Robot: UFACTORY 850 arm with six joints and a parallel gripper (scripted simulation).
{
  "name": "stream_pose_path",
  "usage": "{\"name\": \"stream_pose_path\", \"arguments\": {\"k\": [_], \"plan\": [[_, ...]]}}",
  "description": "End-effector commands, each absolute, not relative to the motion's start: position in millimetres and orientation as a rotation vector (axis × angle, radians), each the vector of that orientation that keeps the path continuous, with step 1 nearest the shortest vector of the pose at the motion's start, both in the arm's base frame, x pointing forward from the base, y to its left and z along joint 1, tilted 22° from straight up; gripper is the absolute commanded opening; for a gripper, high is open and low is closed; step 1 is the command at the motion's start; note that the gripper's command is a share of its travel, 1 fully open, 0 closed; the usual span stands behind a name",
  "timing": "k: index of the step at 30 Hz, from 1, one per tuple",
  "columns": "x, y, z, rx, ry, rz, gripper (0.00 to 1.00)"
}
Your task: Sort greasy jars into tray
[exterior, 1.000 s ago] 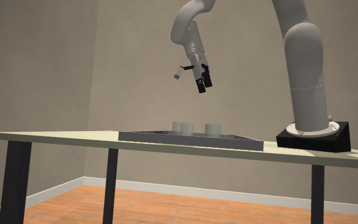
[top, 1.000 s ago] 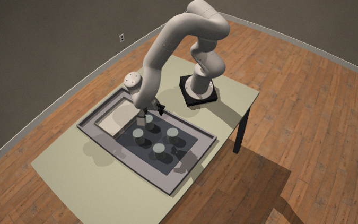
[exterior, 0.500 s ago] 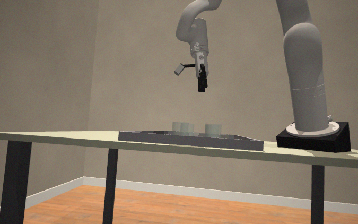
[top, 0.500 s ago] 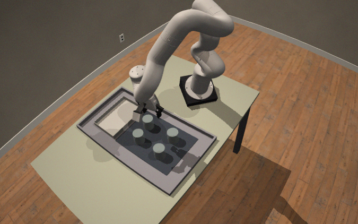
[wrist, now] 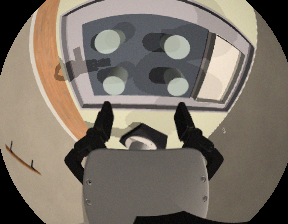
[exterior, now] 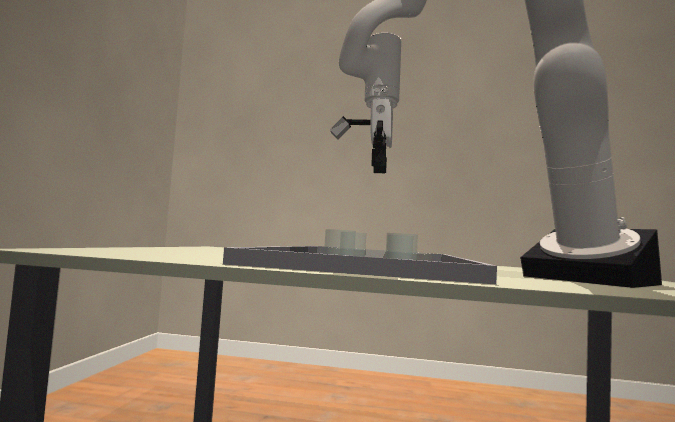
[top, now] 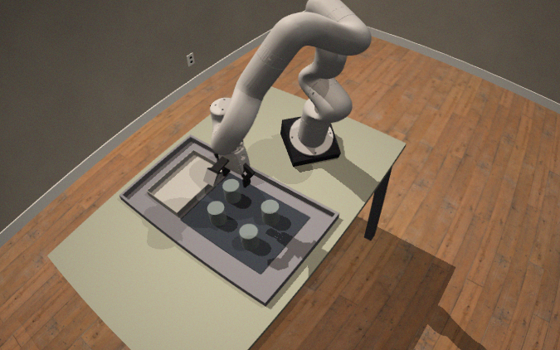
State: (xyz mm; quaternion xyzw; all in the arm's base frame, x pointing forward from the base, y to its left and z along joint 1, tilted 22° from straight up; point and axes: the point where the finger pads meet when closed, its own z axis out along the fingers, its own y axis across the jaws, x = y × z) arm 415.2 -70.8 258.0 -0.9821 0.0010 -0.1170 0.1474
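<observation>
Four jars (top: 231,187) upright on the mat (top: 291,221), gripper (top: 232,171) spread wide, empty, high above.

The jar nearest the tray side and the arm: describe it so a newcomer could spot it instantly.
Start at the wide grey rimmed surround on the table, then find the dark drying mat inside it, beside the pale tray. Four pale jars stand there in a diamond. This jar is the diamond's top point in the top view, below and to one side of the open, empty hand.
</observation>
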Motion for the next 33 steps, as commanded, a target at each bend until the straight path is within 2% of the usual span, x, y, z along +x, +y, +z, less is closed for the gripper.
{"name": "stream_pose_path", "arguments": {"k": [1, 2, 3, 22, 33], "plan": [[416.6, -71.1, 258.9, -2.824, 0.028, -0.357, 1.00], [416.6, -71.1, 258.9, -2.824, 0.028, -0.357, 1.00], [416.6, -71.1, 258.9, -2.824, 0.028, -0.357, 0.00], [416.6, -71.1, 258.9, -2.824, 0.028, -0.357, 0.00], [434.9, -49.9, 190.3, -2.824, 0.028, -0.357, 0.00]]}}
